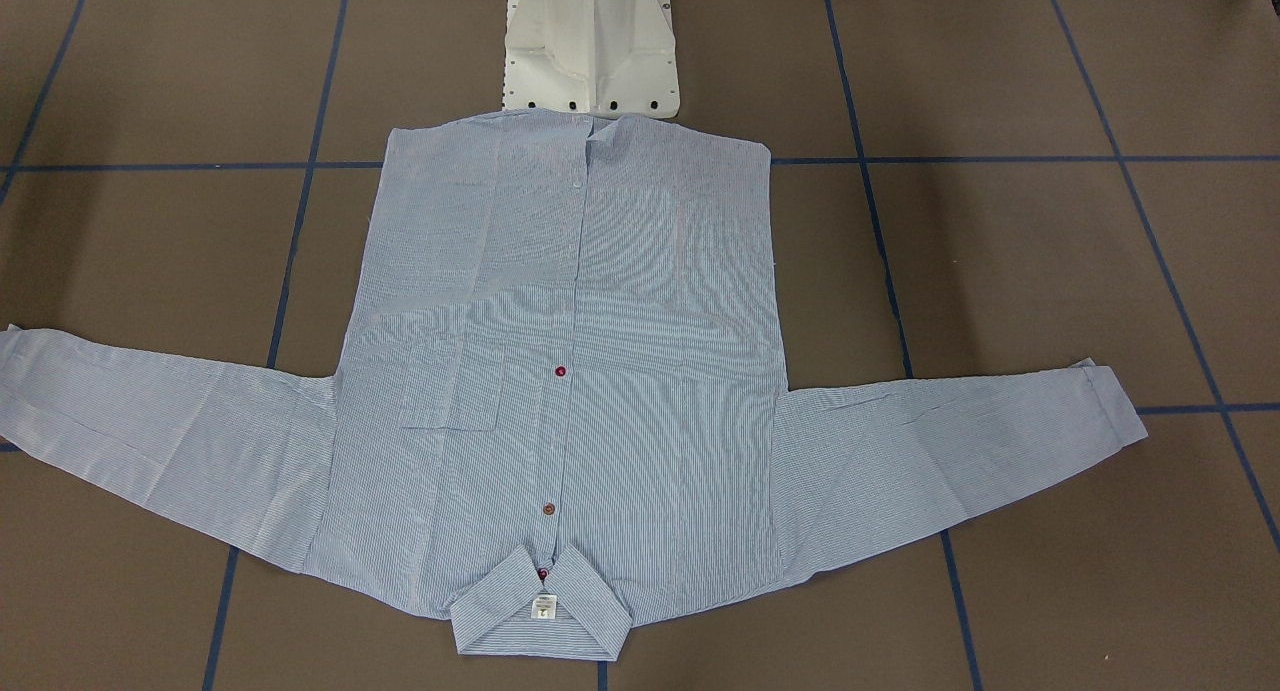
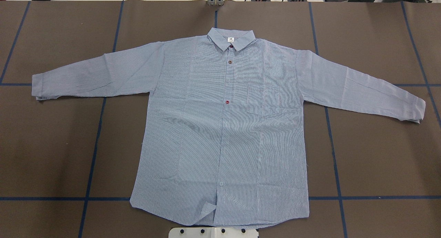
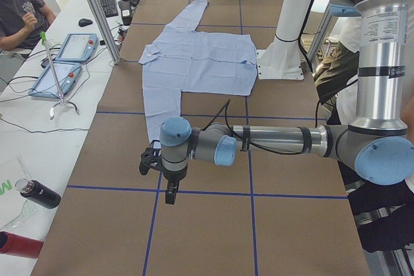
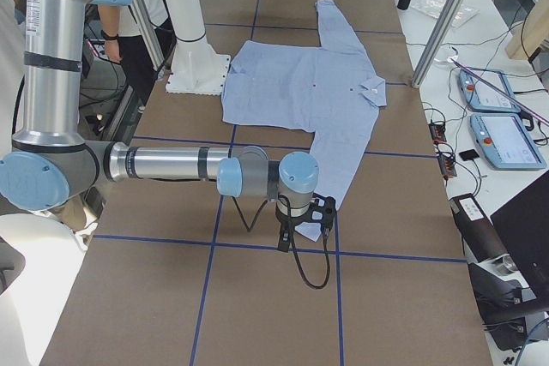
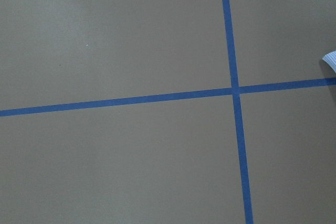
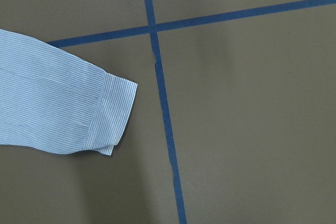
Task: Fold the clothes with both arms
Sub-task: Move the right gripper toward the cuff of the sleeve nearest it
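Note:
The clothes are one light blue-and-white striped shirt [image 2: 224, 127], lying flat and face up on the brown table. Both sleeves are spread out sideways, and the collar [image 2: 231, 38] points away from the robot. My left gripper [image 3: 171, 193] hangs above the table just past the end of the sleeve on my left; the left wrist view catches only a sliver of the cuff [image 5: 329, 59]. My right gripper [image 4: 284, 240] hovers beside the other sleeve end, and the right wrist view shows that cuff [image 6: 113, 114] lying flat. Both grippers appear only in the side views, so I cannot tell whether they are open or shut.
The white pedestal base [image 1: 590, 51] stands at the shirt's hem. Blue tape lines [image 2: 93, 152] grid the table. A person [image 3: 19, 11] sits at a side desk with pendants [image 3: 71, 50] and bottles [image 3: 39, 193]. Another person [image 4: 129, 32] stands behind the robot.

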`<state>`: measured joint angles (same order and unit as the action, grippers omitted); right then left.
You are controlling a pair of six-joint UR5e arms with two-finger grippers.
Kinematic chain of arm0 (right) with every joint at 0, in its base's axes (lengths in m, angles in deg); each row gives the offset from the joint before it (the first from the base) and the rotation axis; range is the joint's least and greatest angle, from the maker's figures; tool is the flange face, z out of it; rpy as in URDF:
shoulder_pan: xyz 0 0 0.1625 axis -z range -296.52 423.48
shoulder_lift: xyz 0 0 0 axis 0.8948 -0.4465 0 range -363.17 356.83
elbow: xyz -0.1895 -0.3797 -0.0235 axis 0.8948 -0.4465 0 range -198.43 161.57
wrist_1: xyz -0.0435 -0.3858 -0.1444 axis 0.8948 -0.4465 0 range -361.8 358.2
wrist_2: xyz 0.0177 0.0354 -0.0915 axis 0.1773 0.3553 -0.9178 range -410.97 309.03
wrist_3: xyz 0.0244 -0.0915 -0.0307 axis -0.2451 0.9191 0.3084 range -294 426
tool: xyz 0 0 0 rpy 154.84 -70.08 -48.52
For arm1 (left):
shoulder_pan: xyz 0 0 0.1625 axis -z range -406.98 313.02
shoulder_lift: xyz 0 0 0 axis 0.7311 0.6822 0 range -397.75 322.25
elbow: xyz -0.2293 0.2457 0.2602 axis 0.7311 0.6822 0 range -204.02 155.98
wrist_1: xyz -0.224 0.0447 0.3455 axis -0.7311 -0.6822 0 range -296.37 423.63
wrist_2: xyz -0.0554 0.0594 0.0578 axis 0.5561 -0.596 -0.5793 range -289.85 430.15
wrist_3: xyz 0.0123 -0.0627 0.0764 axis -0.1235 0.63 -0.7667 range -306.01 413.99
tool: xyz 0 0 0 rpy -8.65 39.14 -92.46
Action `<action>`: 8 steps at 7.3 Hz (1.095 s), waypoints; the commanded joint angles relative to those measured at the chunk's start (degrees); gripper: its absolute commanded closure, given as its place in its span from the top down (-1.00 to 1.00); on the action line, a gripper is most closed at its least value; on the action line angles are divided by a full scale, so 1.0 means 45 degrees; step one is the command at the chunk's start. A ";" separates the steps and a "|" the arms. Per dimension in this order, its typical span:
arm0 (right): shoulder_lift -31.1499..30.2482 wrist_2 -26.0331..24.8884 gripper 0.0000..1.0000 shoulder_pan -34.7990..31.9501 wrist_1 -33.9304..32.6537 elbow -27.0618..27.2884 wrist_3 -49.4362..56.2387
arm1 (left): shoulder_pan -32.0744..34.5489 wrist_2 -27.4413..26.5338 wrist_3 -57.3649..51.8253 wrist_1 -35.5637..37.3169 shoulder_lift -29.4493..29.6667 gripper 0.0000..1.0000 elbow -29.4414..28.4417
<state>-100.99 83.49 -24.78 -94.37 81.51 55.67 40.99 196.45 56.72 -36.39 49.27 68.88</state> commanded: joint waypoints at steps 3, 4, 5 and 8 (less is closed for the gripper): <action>-0.0215 0.0080 1.00 -0.0229 -0.0463 0.0878 -0.0010 | 0.0002 0.0019 -0.0001 -0.0076 -0.0001 0.99 0.0038; -0.0137 0.0177 1.00 -0.0191 -0.0366 0.0801 -0.0145 | 0.0002 0.0019 0.0076 -0.0077 0.0153 0.99 0.0290; 0.0076 0.0139 1.00 -0.0094 -0.0191 0.0664 -0.0205 | 0.0002 0.0058 0.0058 -0.0116 0.0136 0.99 0.0698; 0.0662 0.1129 1.00 0.0492 0.0954 -0.0170 -0.0379 | -0.0096 0.0058 0.0000 -0.1786 0.0529 0.99 0.0488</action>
<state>-99.10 86.12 -23.79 -93.28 83.41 54.57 40.70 196.62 57.02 -40.09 51.68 71.55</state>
